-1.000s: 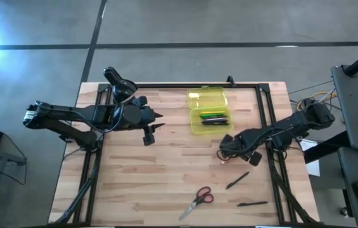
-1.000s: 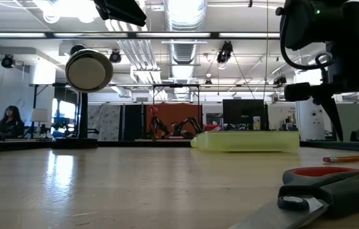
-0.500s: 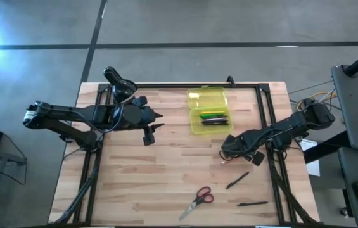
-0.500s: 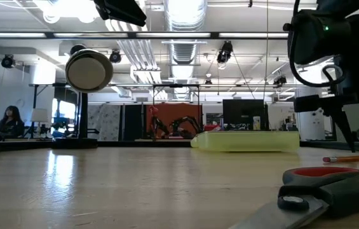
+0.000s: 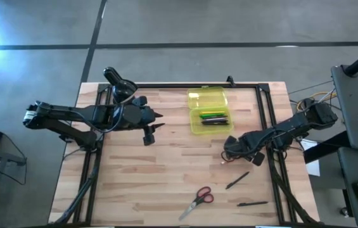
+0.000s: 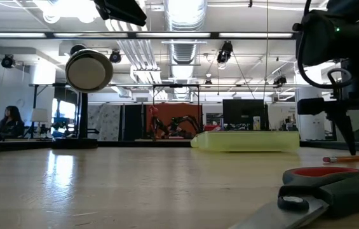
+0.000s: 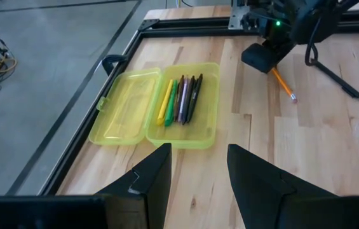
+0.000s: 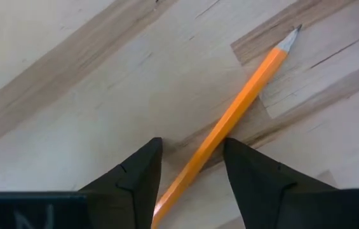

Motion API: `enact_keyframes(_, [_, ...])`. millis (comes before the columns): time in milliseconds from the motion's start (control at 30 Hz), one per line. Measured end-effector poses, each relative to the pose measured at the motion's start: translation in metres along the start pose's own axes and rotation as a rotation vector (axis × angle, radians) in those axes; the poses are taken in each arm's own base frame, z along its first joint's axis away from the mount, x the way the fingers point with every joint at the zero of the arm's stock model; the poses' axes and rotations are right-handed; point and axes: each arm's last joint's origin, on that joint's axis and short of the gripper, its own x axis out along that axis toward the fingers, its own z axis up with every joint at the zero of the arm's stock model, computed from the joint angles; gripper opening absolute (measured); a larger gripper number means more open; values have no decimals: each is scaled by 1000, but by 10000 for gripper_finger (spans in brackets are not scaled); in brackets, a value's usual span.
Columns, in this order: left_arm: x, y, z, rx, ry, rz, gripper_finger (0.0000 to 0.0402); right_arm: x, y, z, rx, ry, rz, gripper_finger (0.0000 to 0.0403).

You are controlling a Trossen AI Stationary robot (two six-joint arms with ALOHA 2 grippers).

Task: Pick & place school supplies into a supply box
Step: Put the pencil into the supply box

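**Right gripper astride orange pencil; box open and part-filled**

The right gripper (image 8: 189,175) is low over the table (image 5: 166,183), near its right side, below the box (image 5: 208,113) as seen from above. Its fingers (image 8: 135,175) stand spread, one on each side of the orange pencil (image 8: 236,108), which lies flat on the wood between them. The pencil's sharpened tip points away from the gripper. I cannot tell whether the fingers touch it; it runs slantwise between them.

The left gripper (image 7: 195,175) waits over the table's left half, spread and empty, facing the box.

The box sits near the table's far edge, centre-right, lid (image 7: 125,108) laid flat open beside the tray. In the tray lie several pens (image 7: 179,98) side by side: yellow, green, pink-purple and black.

The scissors (image 5: 198,199), red-handled, lie near the front edge. Two black pens (image 5: 237,180) (image 5: 253,204) lie to their right, apart from each other.

Writing: only indistinct grey letters on the right gripper's lower body, not readable. No brand or label is legible on the box or pens.
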Motion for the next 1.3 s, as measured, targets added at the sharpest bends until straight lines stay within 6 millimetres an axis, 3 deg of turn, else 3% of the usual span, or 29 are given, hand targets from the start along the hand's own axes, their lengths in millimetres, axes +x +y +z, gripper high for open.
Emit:
enact_keyframes(733, [-1,2,14,-91,-137,44,138,-2,-10,-10,-227,-29,44,33])
enact_keyframes(1133, [-1,3,15,-97,-145,77,138,-8,-7,-13,-385,-18,76,19])
enact_keyframes(1300, [-1,3,15,-104,-147,77,138,-19,-3,-17,-407,30,158,18])
